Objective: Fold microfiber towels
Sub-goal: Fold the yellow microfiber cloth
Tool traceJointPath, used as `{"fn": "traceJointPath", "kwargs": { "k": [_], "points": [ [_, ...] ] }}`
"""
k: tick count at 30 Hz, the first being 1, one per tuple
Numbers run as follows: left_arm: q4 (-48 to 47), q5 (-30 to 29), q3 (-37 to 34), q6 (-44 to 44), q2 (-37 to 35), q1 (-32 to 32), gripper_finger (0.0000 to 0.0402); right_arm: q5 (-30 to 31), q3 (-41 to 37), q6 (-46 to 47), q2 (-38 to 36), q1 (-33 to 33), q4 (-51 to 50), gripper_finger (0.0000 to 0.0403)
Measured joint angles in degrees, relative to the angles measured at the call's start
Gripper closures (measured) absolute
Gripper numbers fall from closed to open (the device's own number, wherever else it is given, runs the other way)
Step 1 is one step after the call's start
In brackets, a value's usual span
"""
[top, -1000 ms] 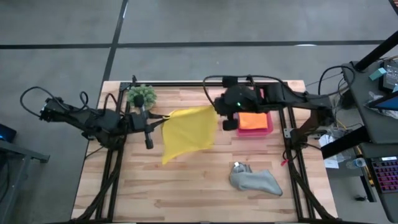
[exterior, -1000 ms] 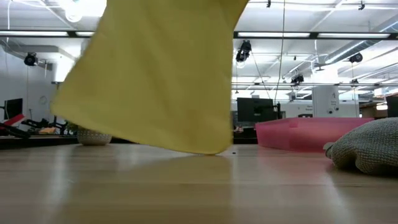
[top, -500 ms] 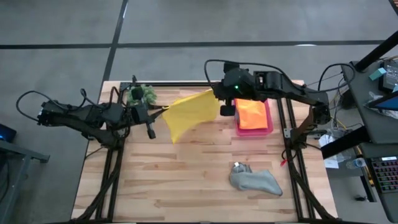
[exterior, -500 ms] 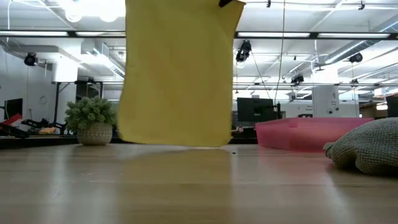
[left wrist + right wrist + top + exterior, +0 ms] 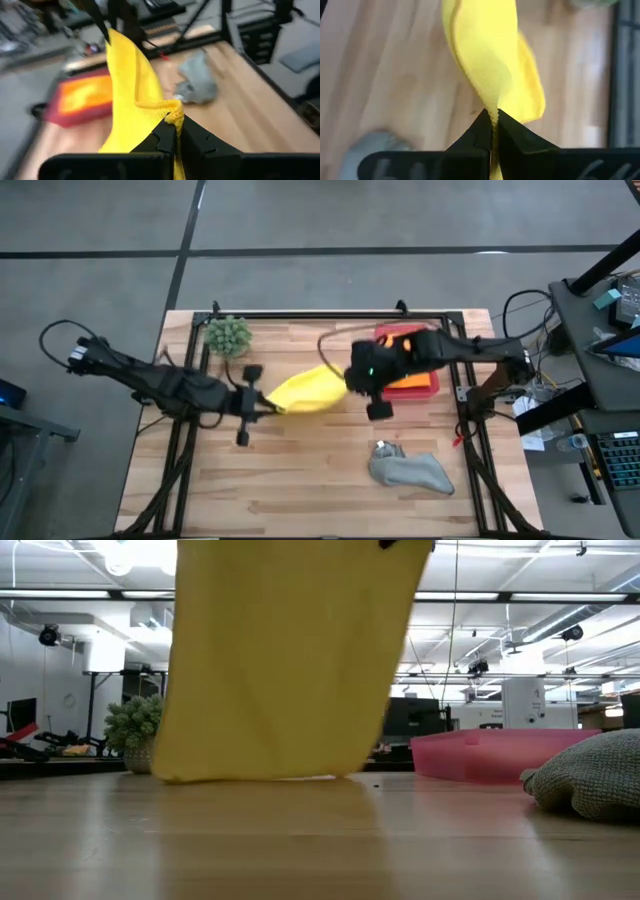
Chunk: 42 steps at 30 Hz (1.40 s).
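The yellow towel [image 5: 308,390] hangs in the air above the middle of the bench [image 5: 300,480], stretched between the two arms: the left gripper [image 5: 262,407] is clamped on one hemmed corner, the right gripper [image 5: 352,378] is pinched tight on the opposite one. From table height its lower edge hovers just above the wood, apparently not resting on it. The cloth is clearly light and limp; it sags and twists between the grips, so it should drape wherever it is lowered and hold a crease only loosely. Corners along the stitched hem look like the surest place to hold. An orange towel [image 5: 400,362] lies in the pink tray [image 5: 428,385] toward the far right edge; a grey towel [image 5: 410,470] sits crumpled near the front right.
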Motion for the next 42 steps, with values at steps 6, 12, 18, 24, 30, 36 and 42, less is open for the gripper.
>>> {"fn": "traceJointPath", "kwargs": {
  "k": [6, 12, 18, 24, 30, 36, 42],
  "points": [
    [11.7, 0.6, -3.6, -7.0, 6.1, -5.4, 0.0401, -0.2, -8.5, 4.9, 0.0, 5.9, 1.4, 0.0394],
    [18.4, 1.1, -4.1, -16.0, 14.1, -9.6, 0.0401, -1.8, -15.3, 10.0, 0.0, 10.7, 5.9, 0.0394],
    [20.5, 1.6, -4.1, -27.6, 22.1, -13.2, 0.0401, -9.6, -22.6, 11.6, 0.0, 14.1, 16.9, 0.0394],
    [22.7, 2.8, -4.1, -35.5, 27.0, -15.9, 0.0401, -11.9, -27.8, 14.3, 0.0, 15.2, 23.8, 0.0394],
    [21.1, 2.9, -4.1, -37.0, 29.9, -16.2, 0.0401, -14.9, -32.7, 17.0, 0.0, 15.2, 31.5, 0.0394],
    [10.3, -0.9, -4.1, -40.3, 29.3, -15.6, 0.0401, -11.2, -37.5, 16.4, 0.0, 12.4, 38.6, 0.0394],
    [-2.0, -6.7, -4.1, -44.5, 28.5, -14.2, 0.0401, 1.3, -39.7, 13.8, 0.1, 8.0, 39.6, 0.0394]
  ]
}}
